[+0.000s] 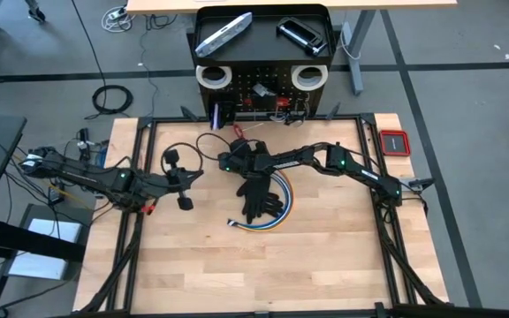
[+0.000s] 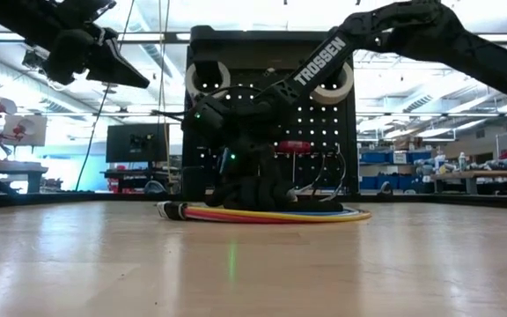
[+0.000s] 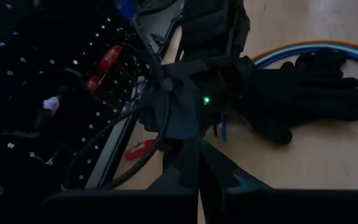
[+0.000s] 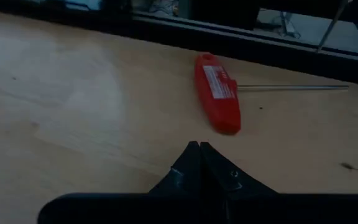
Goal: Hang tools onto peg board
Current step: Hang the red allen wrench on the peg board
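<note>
The right pincer [image 4: 199,147] is closed and empty, low over the tabletop [image 4: 73,112], a red-handled tool [image 4: 217,93] lying just ahead of it. The left pincer [image 3: 199,152], also closed and empty, points across the table toward the right one.

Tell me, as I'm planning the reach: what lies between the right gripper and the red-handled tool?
Bare wooden table, nothing else. The right wrist view shows it between the right gripper, fingers shut, and the red-handled tool.
</note>
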Controlling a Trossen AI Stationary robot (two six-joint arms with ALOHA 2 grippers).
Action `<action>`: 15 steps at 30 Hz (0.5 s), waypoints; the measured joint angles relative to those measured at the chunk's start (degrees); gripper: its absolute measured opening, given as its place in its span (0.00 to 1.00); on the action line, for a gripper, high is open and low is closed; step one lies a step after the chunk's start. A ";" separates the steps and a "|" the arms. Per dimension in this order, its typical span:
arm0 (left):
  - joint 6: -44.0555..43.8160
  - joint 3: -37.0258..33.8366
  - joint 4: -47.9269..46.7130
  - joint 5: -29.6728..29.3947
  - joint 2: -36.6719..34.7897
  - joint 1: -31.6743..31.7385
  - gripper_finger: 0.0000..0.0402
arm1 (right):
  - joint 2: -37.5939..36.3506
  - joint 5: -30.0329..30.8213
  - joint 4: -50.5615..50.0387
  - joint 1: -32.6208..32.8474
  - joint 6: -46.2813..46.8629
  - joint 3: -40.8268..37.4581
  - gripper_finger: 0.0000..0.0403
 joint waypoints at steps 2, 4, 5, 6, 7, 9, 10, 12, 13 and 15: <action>-0.04 0.00 0.01 0.29 -1.19 -0.02 0.01 | 0.00 0.17 0.87 0.00 0.40 0.00 0.02; 0.02 0.00 0.43 0.98 -2.04 0.00 0.01 | 0.00 0.42 3.32 0.00 -0.67 0.00 0.02; 0.02 0.00 0.53 1.13 -2.22 0.00 0.01 | 0.00 0.74 4.44 0.00 -1.21 0.00 0.02; 0.02 0.00 0.64 1.16 -2.37 0.00 0.01 | 0.00 1.30 4.75 0.00 -1.20 0.00 0.02; 0.01 0.00 0.64 1.18 -2.42 0.00 0.01 | 0.00 1.57 5.02 -0.04 -1.21 0.00 0.02; -0.05 0.00 0.69 1.18 -2.47 0.00 0.01 | 0.00 2.15 5.03 -0.07 -1.43 0.00 0.02; -0.11 0.00 0.69 1.18 -2.46 0.00 0.01 | 0.02 2.57 5.06 -0.07 -1.76 -0.01 0.02; -0.17 0.00 0.88 1.20 -2.40 0.02 0.01 | 0.02 2.75 5.35 -0.07 -2.10 0.00 0.02; -0.17 0.00 1.29 1.20 -2.40 0.02 0.01 | 0.02 2.59 5.14 -0.07 -2.15 0.00 0.02; -0.10 0.00 1.84 1.22 -2.40 0.16 0.01 | 0.02 0.24 2.80 -0.07 -1.25 0.00 0.02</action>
